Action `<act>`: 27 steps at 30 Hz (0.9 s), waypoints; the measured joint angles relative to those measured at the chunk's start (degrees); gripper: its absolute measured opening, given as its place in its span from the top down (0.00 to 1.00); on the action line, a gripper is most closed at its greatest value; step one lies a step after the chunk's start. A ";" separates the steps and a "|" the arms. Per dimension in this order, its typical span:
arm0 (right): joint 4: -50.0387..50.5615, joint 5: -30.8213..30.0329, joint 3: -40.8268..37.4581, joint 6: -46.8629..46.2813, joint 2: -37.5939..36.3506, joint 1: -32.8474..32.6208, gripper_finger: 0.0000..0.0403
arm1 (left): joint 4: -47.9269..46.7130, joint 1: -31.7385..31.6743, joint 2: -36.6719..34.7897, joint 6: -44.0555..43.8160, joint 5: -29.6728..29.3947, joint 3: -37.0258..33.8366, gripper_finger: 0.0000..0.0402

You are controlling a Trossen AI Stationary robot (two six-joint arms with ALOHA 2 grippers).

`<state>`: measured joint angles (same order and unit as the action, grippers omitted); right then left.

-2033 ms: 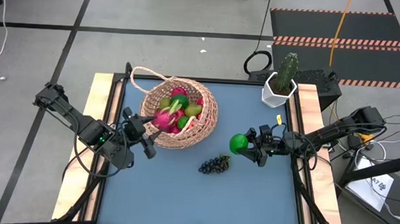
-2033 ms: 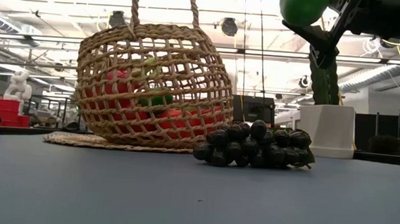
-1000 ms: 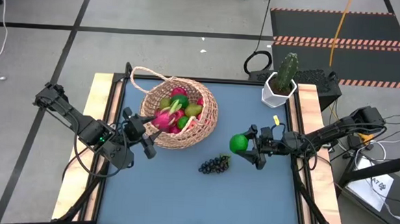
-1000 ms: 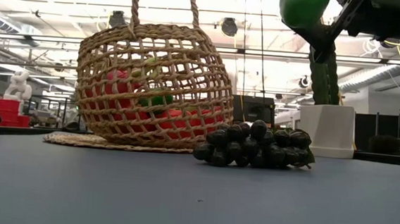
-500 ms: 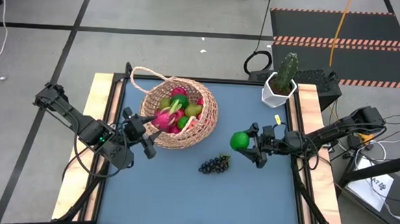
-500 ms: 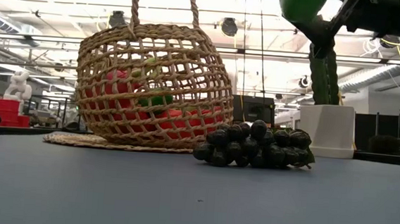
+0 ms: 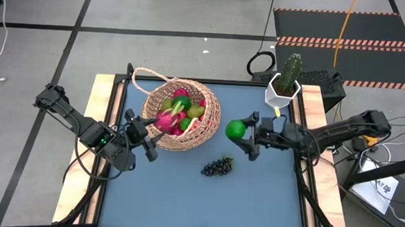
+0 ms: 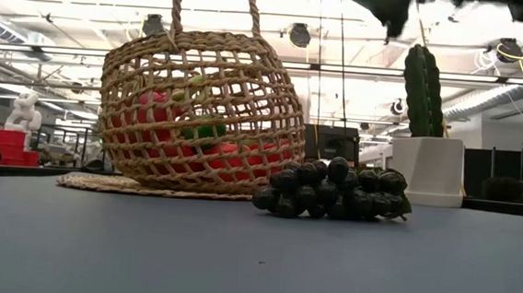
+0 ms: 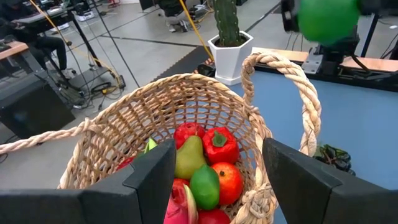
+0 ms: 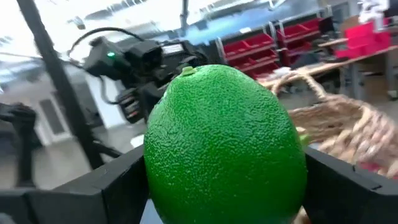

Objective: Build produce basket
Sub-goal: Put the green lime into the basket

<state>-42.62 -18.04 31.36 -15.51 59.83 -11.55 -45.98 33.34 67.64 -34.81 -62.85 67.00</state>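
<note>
The tan wicker basket (image 7: 208, 131) stands at the table's far middle. In it lie a pink dragon fruit, red fruits, a pear and a lime (image 9: 199, 163). My right gripper (image 7: 241, 135) is shut on a green lime (image 7: 236, 129), in the air just right of the basket. The dark grape bunch (image 7: 217, 167) lies on the table nearer the near edge. My left gripper (image 7: 144, 133) is open at the basket's left rim (image 9: 124, 112), its fingers standing wide on either side of the rim; I cannot tell whether they touch it. My right gripper pinches the green lime (image 10: 224, 149) between its two fingers (image 10: 118, 186), one on each side of the fruit. The fingers come roughly level from the table's right side. The lime is lifted clear, high above the table, with its stem end up.
A white hexagonal pot with a green cactus (image 7: 285, 82) stands at the far right corner. The basket's loop handle (image 9: 298, 106) arches above the basket in the left wrist view. Bare blue table (image 7: 184, 203) lies toward the near edge.
My right gripper, still shut on the lime, has moved toward the table's left and far side, closer to the basket, and risen until it nearly leaves the top of the low view. The basket, the grapes and my left arm have kept still.
</note>
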 joint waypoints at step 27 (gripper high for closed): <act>36.16 6.37 46.80 5.44 22.32 13.98 0.17 | 0.17 0.07 0.00 0.04 0.35 0.02 0.40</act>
<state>-6.47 -11.66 78.16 -10.07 82.16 2.43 -45.82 33.41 67.64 -34.76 -62.50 67.02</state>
